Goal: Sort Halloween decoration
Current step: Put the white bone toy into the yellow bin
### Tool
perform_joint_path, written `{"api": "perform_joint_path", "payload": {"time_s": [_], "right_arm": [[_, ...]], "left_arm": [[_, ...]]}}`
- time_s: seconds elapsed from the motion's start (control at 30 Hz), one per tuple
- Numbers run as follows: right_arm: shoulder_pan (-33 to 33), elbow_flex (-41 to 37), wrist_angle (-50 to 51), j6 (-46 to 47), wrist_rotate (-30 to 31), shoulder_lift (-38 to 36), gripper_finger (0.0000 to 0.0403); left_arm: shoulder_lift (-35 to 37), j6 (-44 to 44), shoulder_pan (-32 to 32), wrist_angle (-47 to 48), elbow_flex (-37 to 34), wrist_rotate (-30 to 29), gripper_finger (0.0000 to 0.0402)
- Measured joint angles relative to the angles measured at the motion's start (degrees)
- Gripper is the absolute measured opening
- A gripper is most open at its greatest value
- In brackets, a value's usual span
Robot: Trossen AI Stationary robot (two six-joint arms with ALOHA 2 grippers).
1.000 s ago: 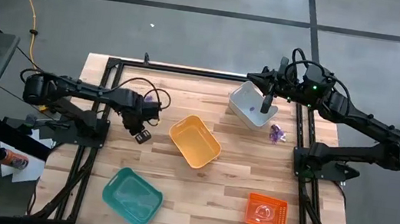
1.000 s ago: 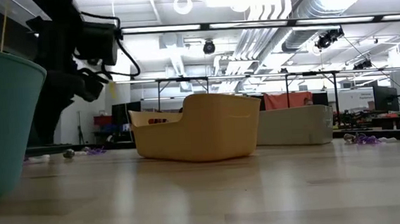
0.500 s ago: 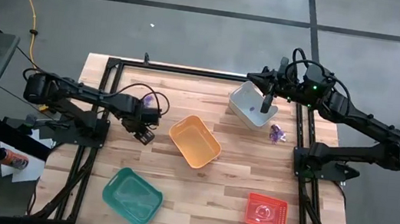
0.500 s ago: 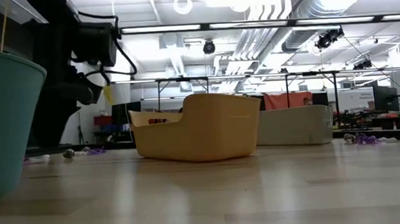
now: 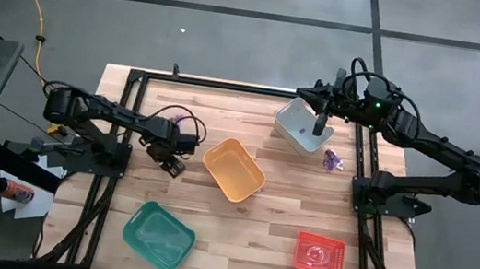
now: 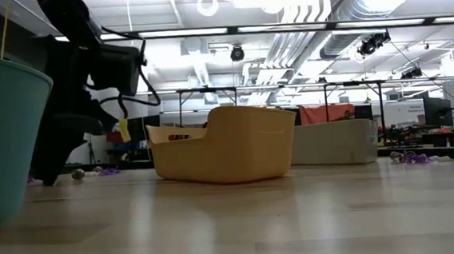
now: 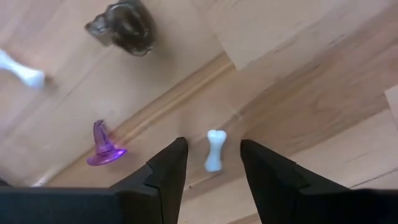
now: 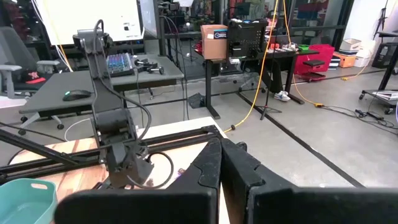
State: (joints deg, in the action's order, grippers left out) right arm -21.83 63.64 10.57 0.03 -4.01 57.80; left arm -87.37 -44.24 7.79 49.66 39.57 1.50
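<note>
Your left end effector hangs low over the tabletop at about nine o'clock from the yellow bin, fingers spread and holding nothing; a small white bone lies loose on the wood right between the fingertips. In the left wrist view, a purple witch hat sits just beside it, a dark rounded trinket lies farther off, and a second white bone shows at the frame's edge, so this cluster is still unsorted. Your right end effector hovers over the grey bin at roughly one o'clock on the tabletop, fingers pressed together; nothing shows between them. Another purple trinket lies on the wood at about four o'clock from that grey bin, also not yet binned. The red bin at five o'clock seems to hold something small and pale, though from above you cannot make out what. The green bin at seven o'clock and the yellow bin show no contents you can pick out. Judging by this, you are early to midway: at least five pieces remain on the tabletop, and the bone under the left fingers looks like the next pick.
</note>
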Motion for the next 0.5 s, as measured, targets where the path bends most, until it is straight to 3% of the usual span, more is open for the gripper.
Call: {"api": "perform_joint_path", "payload": {"time_s": [0.5], "right_arm": [[0.0,0.0,0.4,0.0,0.0,0.0,0.0]], "left_arm": [[-1.8,1.9,0.5,-0.7,-0.1,1.7,0.0067]]}}
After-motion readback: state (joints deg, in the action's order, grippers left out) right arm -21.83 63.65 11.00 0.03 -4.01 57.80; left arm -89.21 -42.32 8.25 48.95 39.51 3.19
